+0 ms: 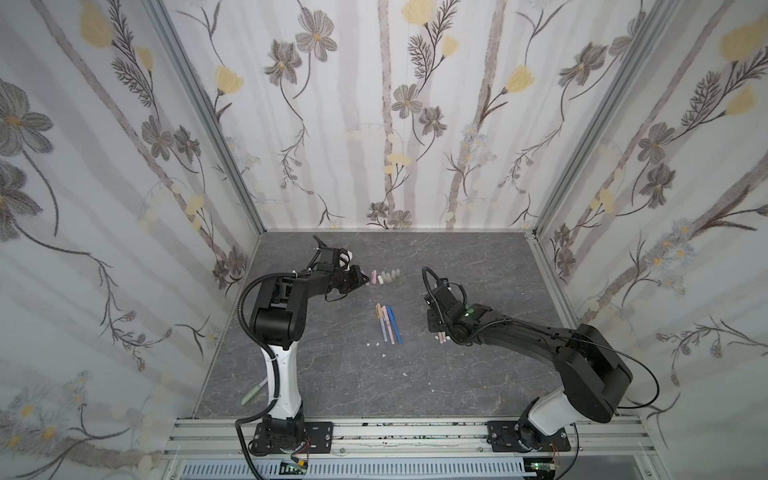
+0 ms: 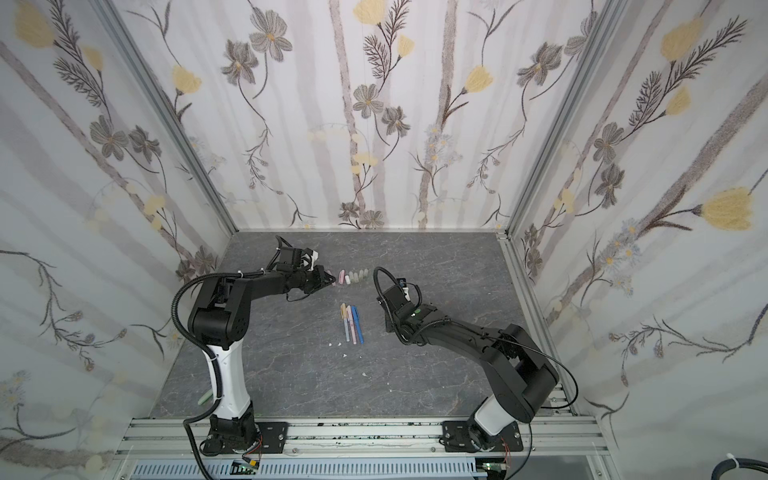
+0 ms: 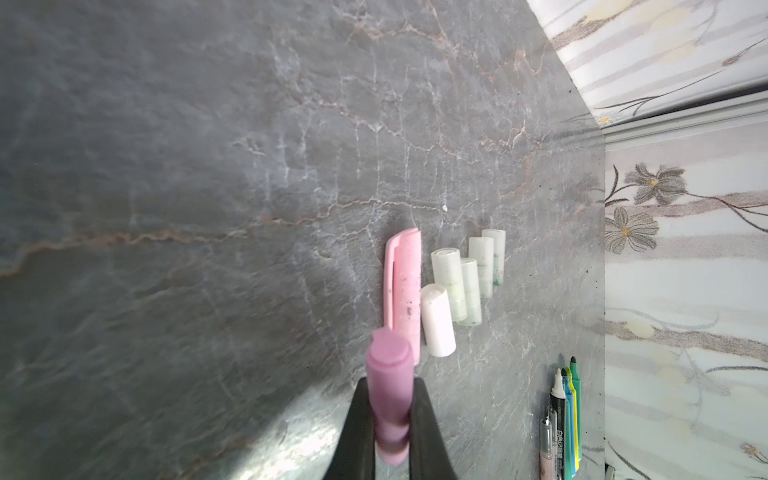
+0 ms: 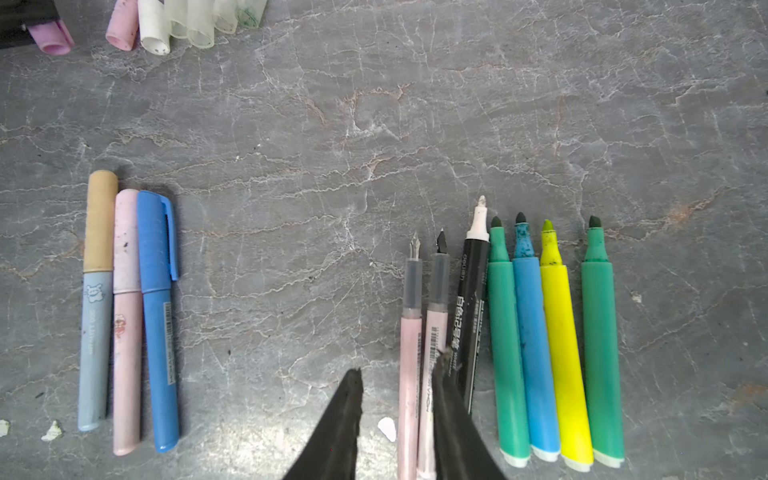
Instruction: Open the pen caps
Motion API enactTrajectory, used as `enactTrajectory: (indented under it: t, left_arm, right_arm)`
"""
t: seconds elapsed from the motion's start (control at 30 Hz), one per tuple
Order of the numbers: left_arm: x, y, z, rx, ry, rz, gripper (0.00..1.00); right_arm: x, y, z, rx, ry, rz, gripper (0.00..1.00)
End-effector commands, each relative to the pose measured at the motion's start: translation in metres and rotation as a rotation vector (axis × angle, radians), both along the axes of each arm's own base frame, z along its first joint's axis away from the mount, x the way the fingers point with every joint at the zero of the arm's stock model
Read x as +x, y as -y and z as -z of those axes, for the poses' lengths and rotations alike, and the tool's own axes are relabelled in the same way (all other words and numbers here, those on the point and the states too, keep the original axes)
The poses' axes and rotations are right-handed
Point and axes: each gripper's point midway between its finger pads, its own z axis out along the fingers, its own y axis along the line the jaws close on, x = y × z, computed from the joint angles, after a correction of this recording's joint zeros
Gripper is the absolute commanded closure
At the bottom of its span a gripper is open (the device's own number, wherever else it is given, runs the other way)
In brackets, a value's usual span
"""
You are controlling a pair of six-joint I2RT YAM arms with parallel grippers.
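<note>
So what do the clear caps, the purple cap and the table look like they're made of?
Clear caps: probably translucent plastic. They look milky, and green ink stains show through the walls.
Purple cap: seemingly opaque matte plastic, with even colour, a moulded rim and no shine.
Table: a grey stone-look surface with pale veins. I cannot tell whether it is real stone or printed laminate.

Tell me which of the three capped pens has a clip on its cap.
The blue pen, at one end of the trio. Its cap carries a side clip; the tan cap and pink cap beside it show none.
</note>
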Motion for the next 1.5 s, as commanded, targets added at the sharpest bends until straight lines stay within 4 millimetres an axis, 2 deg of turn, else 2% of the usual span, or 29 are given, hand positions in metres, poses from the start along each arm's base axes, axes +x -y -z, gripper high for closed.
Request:
enactTrajectory:
  t: [0.0,0.47,0.5,0.6,0.63,0.87,0.97,1.1,1.17,1.47]
  left_arm:
    - [0.0,0.001,0.005,0.012,-0.002,0.015,0.97]
    - [-0.003,0.002,0.016,0.014,-0.032,0.023,0.82]
    - [0.007,0.004,0.006,0.011,-0.001,0.021,0.81]
    - [0.008,0.004,0.008,0.012,-0.003,0.018,0.76]
    - [0.009,0.003,0.008,0.012,-0.003,0.016,0.75]
    - [0.01,0.004,0.008,0.009,-0.004,0.016,0.71]
    - [0.009,0.004,0.002,0.006,0.01,0.013,0.71]
    - [0.01,0.006,-0.02,-0.029,0.049,0.013,0.71]
    - [0.011,0.007,-0.035,-0.04,0.074,0.013,0.71]
    - [-0.008,0.003,-0.073,-0.045,0.126,0.008,0.7]
  right_arm:
    - [0.002,-0.002,-0.002,-0.001,0.003,-0.001,0.7]
    - [0.0,-0.01,0.001,0.002,-0.012,-0.021,0.7]
    - [0.0,-0.011,0.001,0.004,-0.012,-0.023,0.7]
    - [-0.001,-0.013,0.0,0.006,-0.009,-0.031,0.7]
    - [-0.002,-0.013,0.01,-0.012,-0.028,-0.031,0.7]
    - [-0.004,-0.018,0.014,-0.011,-0.035,-0.045,0.7]
    - [-0.005,-0.025,0.014,0.003,-0.035,-0.067,0.7]
    - [-0.004,-0.037,0.014,0.023,-0.035,-0.095,0.7]
    - [-0.01,-0.052,0.014,0.028,-0.039,-0.135,0.7]
    - [-0.011,-0.094,0.018,0.06,-0.055,-0.209,0.7]
